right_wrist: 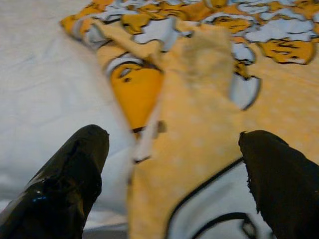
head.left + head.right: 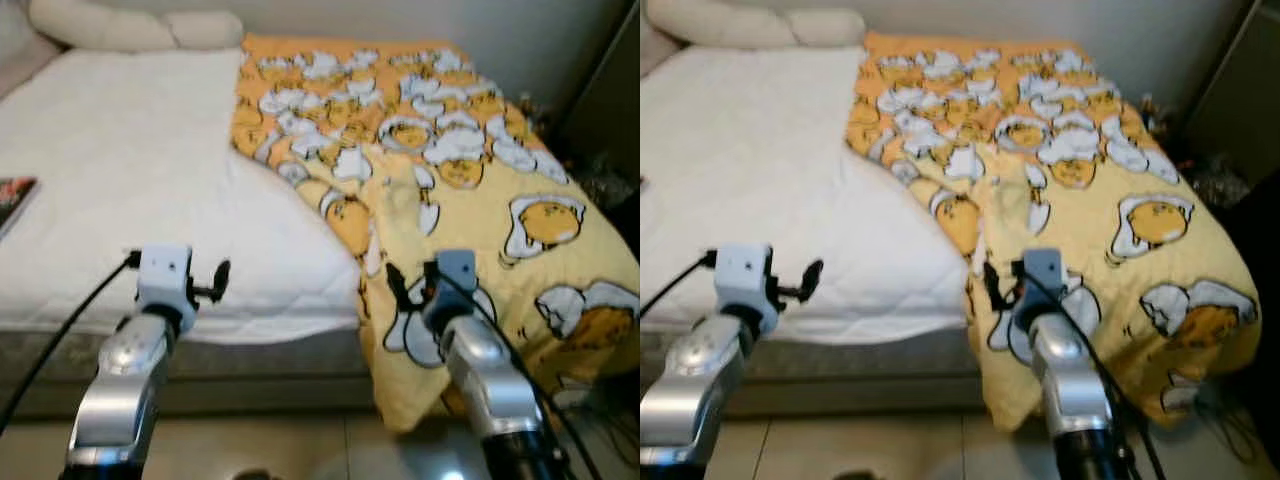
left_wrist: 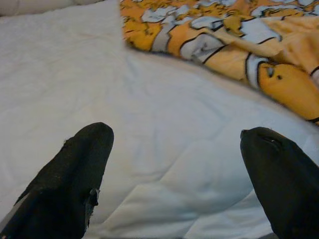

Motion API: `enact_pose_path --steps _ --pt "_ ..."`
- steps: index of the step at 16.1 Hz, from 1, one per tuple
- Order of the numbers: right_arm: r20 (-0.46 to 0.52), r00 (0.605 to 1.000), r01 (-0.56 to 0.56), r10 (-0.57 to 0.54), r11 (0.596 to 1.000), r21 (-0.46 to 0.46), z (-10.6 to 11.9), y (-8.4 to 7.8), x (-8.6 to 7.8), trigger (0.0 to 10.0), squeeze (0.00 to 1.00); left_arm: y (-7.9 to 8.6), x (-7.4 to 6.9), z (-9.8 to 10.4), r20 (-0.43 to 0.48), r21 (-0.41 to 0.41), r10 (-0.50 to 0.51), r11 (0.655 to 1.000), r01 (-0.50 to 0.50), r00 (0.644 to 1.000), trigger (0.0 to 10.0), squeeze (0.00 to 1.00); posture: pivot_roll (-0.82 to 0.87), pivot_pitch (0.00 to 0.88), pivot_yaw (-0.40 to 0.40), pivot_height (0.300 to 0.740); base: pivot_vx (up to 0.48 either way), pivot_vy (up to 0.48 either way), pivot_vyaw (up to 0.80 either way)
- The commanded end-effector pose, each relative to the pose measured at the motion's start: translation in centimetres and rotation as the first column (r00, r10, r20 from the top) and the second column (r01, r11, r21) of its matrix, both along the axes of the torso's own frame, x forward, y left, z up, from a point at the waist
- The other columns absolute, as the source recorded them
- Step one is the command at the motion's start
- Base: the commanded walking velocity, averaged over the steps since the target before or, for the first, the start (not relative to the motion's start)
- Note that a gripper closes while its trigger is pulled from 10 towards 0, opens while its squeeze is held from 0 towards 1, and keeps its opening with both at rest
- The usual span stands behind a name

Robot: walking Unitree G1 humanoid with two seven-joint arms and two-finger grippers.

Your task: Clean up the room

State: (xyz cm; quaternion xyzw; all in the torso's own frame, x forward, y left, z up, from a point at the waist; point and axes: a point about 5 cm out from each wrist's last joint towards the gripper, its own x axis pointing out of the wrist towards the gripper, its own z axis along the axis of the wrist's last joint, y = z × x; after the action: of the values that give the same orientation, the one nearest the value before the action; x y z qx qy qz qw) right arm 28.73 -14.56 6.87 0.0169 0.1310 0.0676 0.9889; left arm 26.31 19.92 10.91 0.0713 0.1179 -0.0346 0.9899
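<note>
From the head cameras I'm looking down on a bed [image 2: 150, 180] with a quilted white mattress cover, soft and puffy, stitched in broad lines. A yellow blanket [image 2: 470, 200], printed with cartoon egg figures in white and orange, covers the bed's right half and spills over the foot edge toward the floor; its left border is folded back in a rumpled diagonal. Two pale pillows [image 2: 130, 25] lie at the head end, and a flat printed item [image 2: 14, 200] sits on the far left of the mattress. Both silver arms reach forward: the left end effector [image 2: 215, 280] hangs over the white cover near the foot edge, and the right end effector [image 2: 395, 285] hangs over the blanket's folded border.

In the left wrist view, the left end effector's two matte black fingers [image 3: 75, 179] are spread wide with nothing between them but white quilting. The blanket's edge lies ahead of the tips, apart from them.

In the right wrist view, the fingers [image 1: 70, 184] are equally wide apart and empty. The blanket's fleecy yellow fold runs straight between them, with the white cover on one side. I can't tell whether either tip touches the cloth.
</note>
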Motion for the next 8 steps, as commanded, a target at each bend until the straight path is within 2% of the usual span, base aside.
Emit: enact_pose_path --steps 1,8 --pt "-0.008 1.000 0.029 -0.029 0.999 -0.015 -0.10 -1.03 -0.07 10.0 0.00 -0.72 0.19 0.20 0.007 -0.008 -0.021 1.000 0.021 1.000 10.0 0.00 -0.01 0.000 -0.006 0.740 0.352 0.000 0.00" --pt "-0.011 1.000 0.027 -0.028 0.999 -0.016 -0.16 -1.01 -0.03 10.0 0.00 -0.73 0.20 0.15 0.004 -0.007 -0.025 1.000 0.025 1.000 10.0 0.00 -0.01 0.000 -0.004 0.740 0.352 0.000 0.00"
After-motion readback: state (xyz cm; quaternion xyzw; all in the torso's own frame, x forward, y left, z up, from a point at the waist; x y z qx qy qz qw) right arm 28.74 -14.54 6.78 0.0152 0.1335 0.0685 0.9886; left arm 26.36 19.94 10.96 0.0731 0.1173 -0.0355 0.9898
